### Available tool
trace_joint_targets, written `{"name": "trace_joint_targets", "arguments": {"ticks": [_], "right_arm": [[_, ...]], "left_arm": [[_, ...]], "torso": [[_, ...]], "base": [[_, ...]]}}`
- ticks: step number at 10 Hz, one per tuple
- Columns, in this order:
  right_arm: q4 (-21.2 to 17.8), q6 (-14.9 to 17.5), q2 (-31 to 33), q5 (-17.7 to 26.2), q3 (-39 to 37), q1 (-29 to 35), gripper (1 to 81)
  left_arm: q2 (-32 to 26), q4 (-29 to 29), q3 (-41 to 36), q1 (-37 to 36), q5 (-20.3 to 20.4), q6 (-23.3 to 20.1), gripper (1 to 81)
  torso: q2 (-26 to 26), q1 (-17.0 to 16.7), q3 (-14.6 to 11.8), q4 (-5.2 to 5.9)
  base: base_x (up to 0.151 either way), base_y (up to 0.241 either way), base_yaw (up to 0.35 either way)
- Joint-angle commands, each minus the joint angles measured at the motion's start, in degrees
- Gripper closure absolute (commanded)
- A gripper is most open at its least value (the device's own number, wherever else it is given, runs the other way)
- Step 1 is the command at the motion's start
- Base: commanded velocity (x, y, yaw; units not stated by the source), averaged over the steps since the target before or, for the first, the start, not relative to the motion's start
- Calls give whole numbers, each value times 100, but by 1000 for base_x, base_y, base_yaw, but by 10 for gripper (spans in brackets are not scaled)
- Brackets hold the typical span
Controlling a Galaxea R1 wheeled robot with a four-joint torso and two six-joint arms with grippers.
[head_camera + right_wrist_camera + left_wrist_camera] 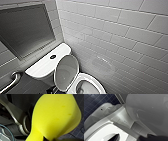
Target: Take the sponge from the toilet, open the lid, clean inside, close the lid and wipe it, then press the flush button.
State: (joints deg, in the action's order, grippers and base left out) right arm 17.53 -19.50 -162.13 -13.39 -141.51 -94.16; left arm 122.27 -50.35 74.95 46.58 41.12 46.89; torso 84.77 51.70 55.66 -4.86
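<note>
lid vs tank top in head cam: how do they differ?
The lid stands raised; the tank top lies flat. The lid is oval; the tank top is a rounded rectangle. The tank top carries a dark button; the lid's visible face is plain. Both are glossy white.

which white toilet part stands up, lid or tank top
The oval lid, raised upright; the tank top lies flat and holds the dark flush button.

The toilet [46, 65] stands on the dark tiled floor [91, 101].
</note>
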Motion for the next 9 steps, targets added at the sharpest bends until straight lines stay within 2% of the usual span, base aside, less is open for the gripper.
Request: {"name": "trace_joint_targets", "arguments": {"ticks": [1, 4, 5, 6, 8, 9], "right_arm": [[-12, -19, 91, 398, 45, -152, 811], [-39, -9, 73, 389, 81, -134, 811], [-30, -9, 65, 389, 72, -125, 811], [-39, -9, 91, 381, 45, -91, 811], [-30, -1, 118, 381, 37, -38, 811], [-13, 8, 126, 381, 28, -20, 811]], "left_arm": [[-194, 392, 178, -242, -253, 172, 10], [-228, 928, 555, 479, -253, 172, 10], [-247, 1409, 609, 681, -253, 163, 10], [-141, 2257, 811, 909, -341, 58, 10], [373, 5134, 1919, 1740, -728, -39, 10], [631, 5839, 2434, 2086, -754, -22, 10]], "torso": [[0, 0, 0, 0], [0, 0, -2, 0], [0, 0, -2, 0], [0, 0, -2, 0], [0, 0, -2, 0], [0, 0, -2, -2]], "base": [[0, 0, 0], [0, 0, 0], [0, 0, 0], [0, 0, 0], [0, 0, 0], [0, 0, 0]]}}
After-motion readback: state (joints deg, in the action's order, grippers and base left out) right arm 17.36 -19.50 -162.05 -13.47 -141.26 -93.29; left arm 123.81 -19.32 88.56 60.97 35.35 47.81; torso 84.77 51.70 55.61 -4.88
